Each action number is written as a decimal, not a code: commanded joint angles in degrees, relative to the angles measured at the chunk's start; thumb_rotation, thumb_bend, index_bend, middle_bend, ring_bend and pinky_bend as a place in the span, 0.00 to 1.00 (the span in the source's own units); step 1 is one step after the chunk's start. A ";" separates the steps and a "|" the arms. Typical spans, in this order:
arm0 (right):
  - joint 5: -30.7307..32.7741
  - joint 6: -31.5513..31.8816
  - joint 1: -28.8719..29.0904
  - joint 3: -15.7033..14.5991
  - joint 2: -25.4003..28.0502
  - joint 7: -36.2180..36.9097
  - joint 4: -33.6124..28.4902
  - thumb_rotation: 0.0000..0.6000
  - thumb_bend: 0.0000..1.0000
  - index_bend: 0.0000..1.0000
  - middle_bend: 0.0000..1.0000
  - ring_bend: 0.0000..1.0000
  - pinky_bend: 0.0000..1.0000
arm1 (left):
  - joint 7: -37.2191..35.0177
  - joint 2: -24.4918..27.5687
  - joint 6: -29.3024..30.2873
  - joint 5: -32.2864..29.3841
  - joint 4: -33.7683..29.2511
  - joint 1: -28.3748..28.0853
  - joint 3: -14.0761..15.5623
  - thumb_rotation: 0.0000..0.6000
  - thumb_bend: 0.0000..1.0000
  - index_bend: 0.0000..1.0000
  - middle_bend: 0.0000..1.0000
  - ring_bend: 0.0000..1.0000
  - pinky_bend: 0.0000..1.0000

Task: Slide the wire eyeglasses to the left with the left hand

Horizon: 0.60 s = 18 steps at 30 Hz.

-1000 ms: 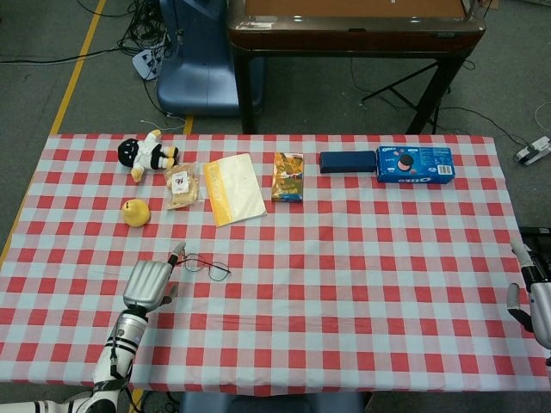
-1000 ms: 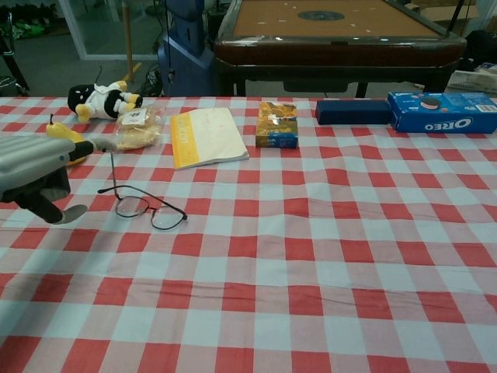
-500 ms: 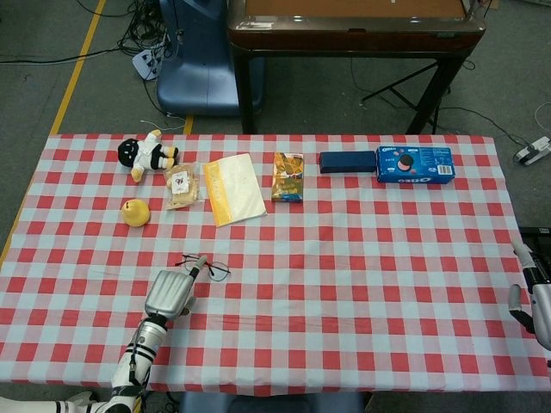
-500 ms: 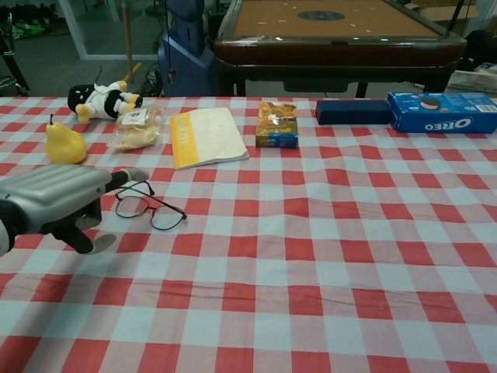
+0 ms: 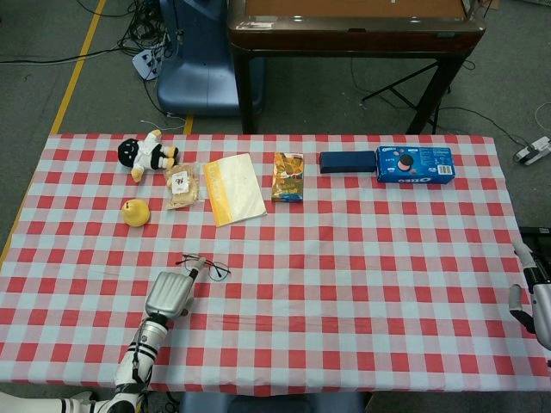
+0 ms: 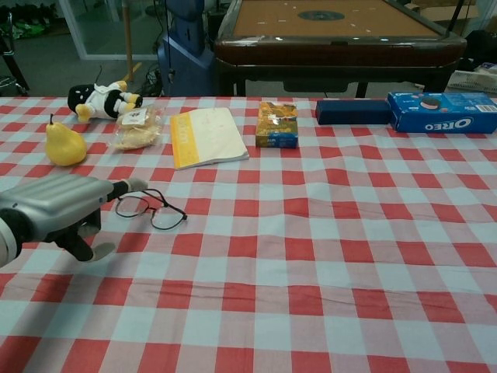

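One fingertip of our left hand (image 6: pixel 54 206) touched the wire eyeglasses (image 6: pixel 151 207), fingers apart and gripping nothing; our right hand was still and empty.

Left hand (image 5: pixel 170 293) low, fingers (image 6: pixel 124 186) extended forward; right hand (image 5: pixel 534 301) idle.

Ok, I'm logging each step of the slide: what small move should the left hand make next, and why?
Probably ease the left hand forward and down, setting a fingertip on the eyeglasses frame. Its fingers reach over the near-left lens, but contact isn't clear, and only then can it drag left.
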 commanded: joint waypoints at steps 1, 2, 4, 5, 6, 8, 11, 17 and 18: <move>-0.08 -0.02 0.03 0.00 0.02 0.01 0.00 1.00 0.59 0.00 0.22 0.18 0.17 | -0.03 -0.23 -0.09 -0.18 0.26 -0.05 0.09 1.00 0.40 0.00 0.98 0.90 0.91; -0.10 0.00 0.03 0.02 0.08 0.00 -0.05 1.00 0.59 0.00 0.22 0.18 0.17 | -0.05 -0.35 -0.11 -0.32 0.39 -0.06 0.12 1.00 0.40 0.00 0.98 0.90 0.91; -0.08 0.09 -0.01 0.07 0.14 0.03 -0.08 1.00 0.59 0.00 0.22 0.18 0.17 | -0.15 -0.55 -0.12 -0.48 0.66 -0.07 0.13 1.00 0.40 0.00 0.98 0.90 0.91; -0.09 0.15 -0.04 0.08 0.17 0.05 -0.08 1.00 0.59 0.00 0.22 0.18 0.17 | -0.18 -0.66 -0.18 -0.63 0.80 -0.08 0.16 1.00 0.40 0.00 0.98 0.90 0.91; -0.09 0.19 -0.06 0.09 0.19 0.06 -0.09 1.00 0.59 0.00 0.22 0.18 0.17 | -0.18 -0.74 -0.21 -0.72 0.94 -0.10 0.19 1.00 0.40 0.00 0.98 0.90 0.91; -0.09 0.26 -0.13 0.07 0.23 0.11 -0.11 1.00 0.59 0.00 0.22 0.18 0.17 | -0.01 -0.96 -0.36 -1.00 1.25 -0.16 0.37 1.00 0.40 0.00 0.98 0.90 0.91; -0.10 0.31 -0.22 0.03 0.19 0.19 -0.09 1.00 0.59 0.00 0.22 0.18 0.17 | 0.12 -1.34 -0.75 -1.52 1.79 -0.28 0.54 1.00 0.40 0.00 0.98 0.90 0.91; -0.14 0.49 -0.35 0.04 0.24 0.28 -0.06 1.00 0.59 0.00 0.22 0.18 0.17 | 0.44 -2.18 -1.37 -2.61 2.98 -0.65 0.57 1.00 0.40 0.00 0.98 0.90 0.91; -0.14 0.52 -0.37 0.04 0.25 0.29 -0.05 1.00 0.59 0.00 0.22 0.18 0.17 | 0.50 -2.26 -1.42 -2.77 3.08 -0.70 0.57 1.00 0.40 0.00 0.98 0.90 0.91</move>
